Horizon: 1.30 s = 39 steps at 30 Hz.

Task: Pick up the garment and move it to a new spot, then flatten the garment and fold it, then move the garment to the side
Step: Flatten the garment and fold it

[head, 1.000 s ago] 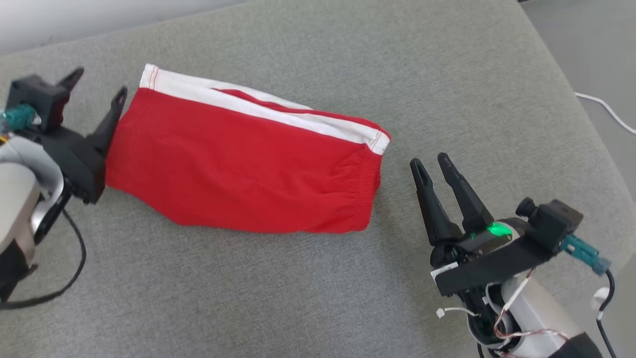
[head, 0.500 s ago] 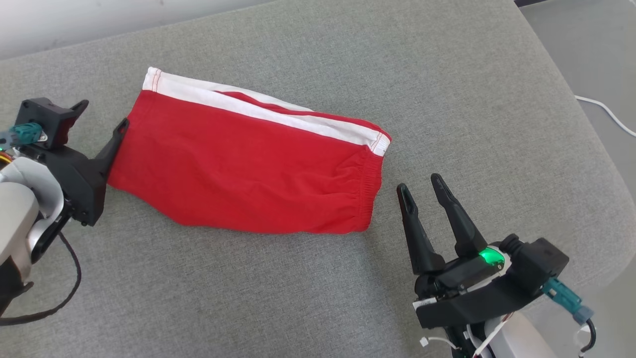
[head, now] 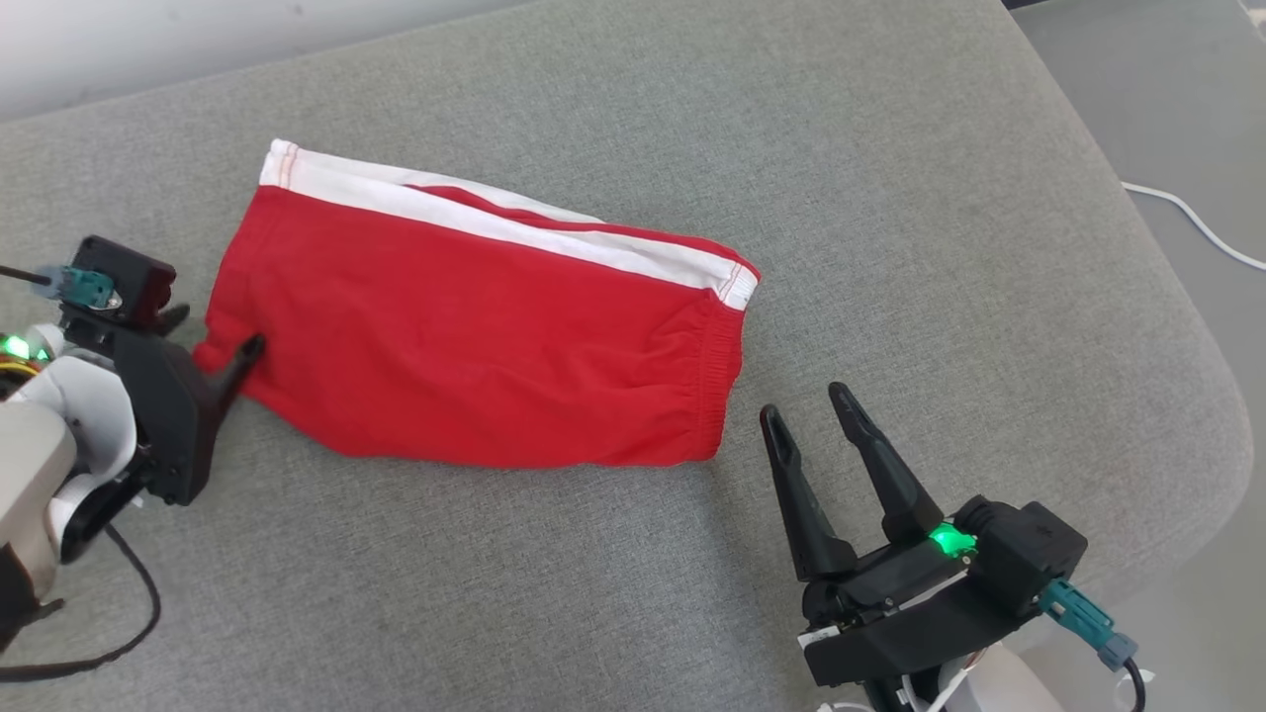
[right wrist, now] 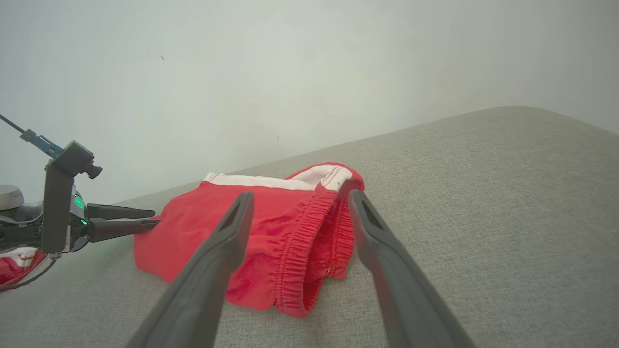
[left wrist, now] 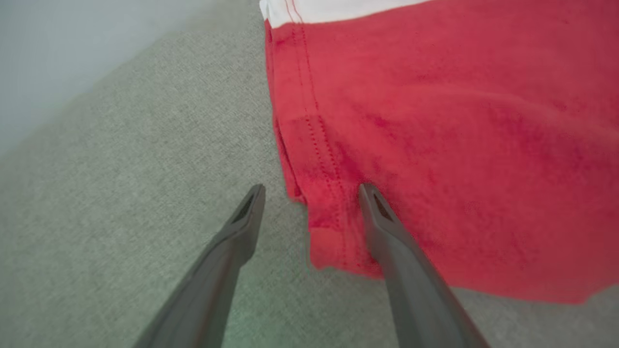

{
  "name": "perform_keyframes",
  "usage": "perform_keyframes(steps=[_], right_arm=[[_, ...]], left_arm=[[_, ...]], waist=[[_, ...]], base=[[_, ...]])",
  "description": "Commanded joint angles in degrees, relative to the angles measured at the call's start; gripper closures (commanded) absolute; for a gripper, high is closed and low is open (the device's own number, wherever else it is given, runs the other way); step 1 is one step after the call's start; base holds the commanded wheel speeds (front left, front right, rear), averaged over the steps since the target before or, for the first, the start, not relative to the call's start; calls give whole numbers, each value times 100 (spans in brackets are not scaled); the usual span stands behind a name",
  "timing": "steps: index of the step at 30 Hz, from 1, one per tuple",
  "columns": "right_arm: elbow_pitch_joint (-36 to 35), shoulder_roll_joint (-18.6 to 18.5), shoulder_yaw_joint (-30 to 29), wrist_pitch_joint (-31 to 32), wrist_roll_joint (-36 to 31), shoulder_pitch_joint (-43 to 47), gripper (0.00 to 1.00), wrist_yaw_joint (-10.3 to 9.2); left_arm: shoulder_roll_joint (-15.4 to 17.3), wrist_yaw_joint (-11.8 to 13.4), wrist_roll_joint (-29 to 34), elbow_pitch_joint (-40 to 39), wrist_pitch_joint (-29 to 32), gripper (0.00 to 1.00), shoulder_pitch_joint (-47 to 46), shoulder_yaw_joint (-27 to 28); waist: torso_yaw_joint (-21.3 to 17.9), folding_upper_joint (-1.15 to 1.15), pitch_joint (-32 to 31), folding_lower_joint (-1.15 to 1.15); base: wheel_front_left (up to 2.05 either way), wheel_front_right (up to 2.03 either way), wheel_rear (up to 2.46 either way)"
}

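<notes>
The red shorts (head: 475, 336) lay flat near the middle of the grey cushion (head: 890, 198), white stripe along the far edge and elastic waistband toward the right. They looked doubled over on themselves, so I judged the moving, flattening and folding as probably done, with the last shift to the side not yet made; a further fold could not be ruled out.

The left claw (head: 218, 331) was spread at the shorts' left end, one finger over the red hem corner and the other over bare cushion, pinching nothing. The right claw (head: 806, 403) was spread too, empty, near the waistband but apart from it.

Whether the left finger actually pressed on the cloth or hung just above it could not be told; the left wrist view was soft and blurred. How many layers lay under the top one was hidden. The right arm was cut off by the head view's lower edge.
</notes>
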Motion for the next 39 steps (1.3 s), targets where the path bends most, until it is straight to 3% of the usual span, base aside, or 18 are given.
perform_keyframes(steps=[1, 5, 7, 22, 30, 39], right_arm=[[7, 45, 12, 0, 11, -8, 0, -13], [53, 67, 35, 0, 10, -20, 0, -13], [76, 72, 38, -1, 13, -17, 0, -13], [222, -104, -67, -1, -34, 277, 0, -13], [290, -107, -256, -1, -41, 620, 0, -14], [309, -17, -701, -1, -88, 1070, 0, -14]], left_arm=[[-3, 13, -131, -11, 79, 0, 95, -1], [-58, 10, -378, -69, 418, 3, 176, -4], [-61, 10, -360, -78, 347, 100, 154, 15], [-188, 67, -337, -516, -626, 100, 637, 114], [47, 473, -466, -1293, -1128, 100, 1342, 149], [185, 1178, -740, -2278, -1718, 100, 2414, 171]], waist=[[-12, 0, 13, 0], [-38, 0, 17, 0], [-38, 0, 2, 0], [480, 0, -614, 0], [849, 0, -961, 0], [1239, 0, -1128, 0]], base=[[0, 0, 0], [0, 0, 0], [0, 0, 0], [0, 0, 0], [0, 0, 0], [0, 0, 0]])
